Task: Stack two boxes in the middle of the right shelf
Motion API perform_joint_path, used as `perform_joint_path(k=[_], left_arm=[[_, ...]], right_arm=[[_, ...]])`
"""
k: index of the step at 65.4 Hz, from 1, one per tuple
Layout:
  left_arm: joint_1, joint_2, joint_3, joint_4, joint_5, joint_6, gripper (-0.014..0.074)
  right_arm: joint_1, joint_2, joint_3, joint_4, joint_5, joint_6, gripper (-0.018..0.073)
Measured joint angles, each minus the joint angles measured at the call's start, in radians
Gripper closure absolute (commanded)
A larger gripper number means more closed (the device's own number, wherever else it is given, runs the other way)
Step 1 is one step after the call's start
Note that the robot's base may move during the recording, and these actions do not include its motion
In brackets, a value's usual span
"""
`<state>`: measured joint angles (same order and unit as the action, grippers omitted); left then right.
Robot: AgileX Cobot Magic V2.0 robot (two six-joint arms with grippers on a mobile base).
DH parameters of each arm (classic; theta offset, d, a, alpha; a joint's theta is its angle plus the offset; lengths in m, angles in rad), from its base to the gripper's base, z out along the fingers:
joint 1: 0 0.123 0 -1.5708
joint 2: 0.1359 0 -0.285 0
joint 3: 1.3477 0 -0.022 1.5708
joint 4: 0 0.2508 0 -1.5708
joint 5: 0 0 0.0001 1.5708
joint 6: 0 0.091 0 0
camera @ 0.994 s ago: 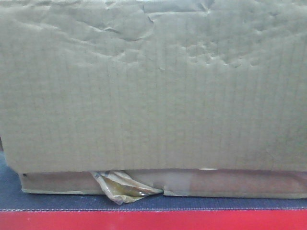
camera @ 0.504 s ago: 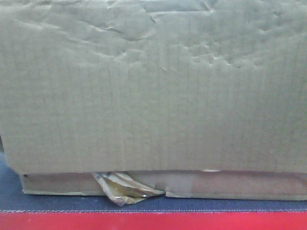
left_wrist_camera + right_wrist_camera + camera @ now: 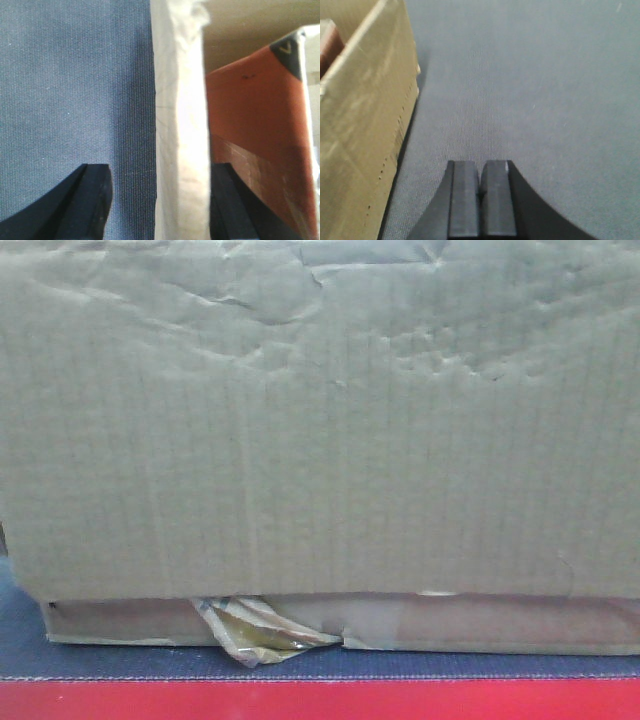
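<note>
Tall box (image 3: 320,420) tops flat box (image 3: 480,625); left tool (image 3: 160,175) straddles a wall (image 3: 180,100).

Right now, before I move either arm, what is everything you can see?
tall box: one, brown, dented, on top of the flat box, fills the front view
flat box: one, brown, under the tall box
tape scrap: one, tan, sticking out of the flat box's front
cloth: one, dark blue, under the boxes
red strip: one, along the bottom edge of the front view
box wall: one, pale, upright; which box, cannot tell
orange panel: one, inside that wall
left gripper: open, black, one finger on each side of the box wall
right gripper: shut, black, empty, over the cloth, a brown box side to its left
</note>
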<state>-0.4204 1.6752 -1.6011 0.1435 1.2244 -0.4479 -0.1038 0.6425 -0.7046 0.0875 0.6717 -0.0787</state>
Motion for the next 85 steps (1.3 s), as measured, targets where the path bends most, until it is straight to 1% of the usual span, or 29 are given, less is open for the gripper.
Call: perform_joint_path(k=[7,22,33,40,50,55,60,63,70,74,80,85], left_arm=[[0.000,0.000,0.000,0.000,0.000,0.000,0.0288],[0.000,0.000,0.000,0.000,0.000,0.000,0.0288],[0.000,0.000,0.000,0.000,0.000,0.000,0.0288],[0.000,0.000,0.000,0.000,0.000,0.000,0.0288],[0.000,0.000,0.000,0.000,0.000,0.000,0.0288],[0.000,0.000,0.000,0.000,0.000,0.000,0.0288],[0.000,0.000,0.000,0.000,0.000,0.000,0.0288],[0.000,0.000,0.000,0.000,0.000,0.000,0.0288],[0.000,0.000,0.000,0.000,0.000,0.000,0.0288],[0.000,0.000,0.000,0.000,0.000,0.000,0.0288],[0.000,0.000,0.000,0.000,0.000,0.000,0.0288],[0.000,0.000,0.000,0.000,0.000,0.000,0.0288]], right_arm=[[0.000,0.061,-0.040,0.001,0.004,0.000,0.0724],[0.000,0.098,-0.066,0.017,0.009,0.000,0.0724],[0.000,0.141,-0.092,0.026,-0.028,0.010,0.0724],[0.000,0.225,-0.186,0.031,0.042,0.027,0.0721],[0.007,0.381,-0.356,0.035,0.172,0.102,0.0720],[0.021,0.461,-0.443,0.033,0.239,0.133,0.0697],[0.052,0.530,-0.525,0.009,0.298,0.176,0.0697],[0.082,0.572,-0.569,-0.029,0.338,0.219,0.0697],[0.179,0.651,-0.664,-0.132,0.402,0.319,0.0697],[0.227,0.691,-0.709,-0.161,0.435,0.359,0.0697],[0.286,0.744,-0.768,-0.172,0.483,0.404,0.0697],[0.316,0.782,-0.807,-0.176,0.519,0.420,0.0697]])
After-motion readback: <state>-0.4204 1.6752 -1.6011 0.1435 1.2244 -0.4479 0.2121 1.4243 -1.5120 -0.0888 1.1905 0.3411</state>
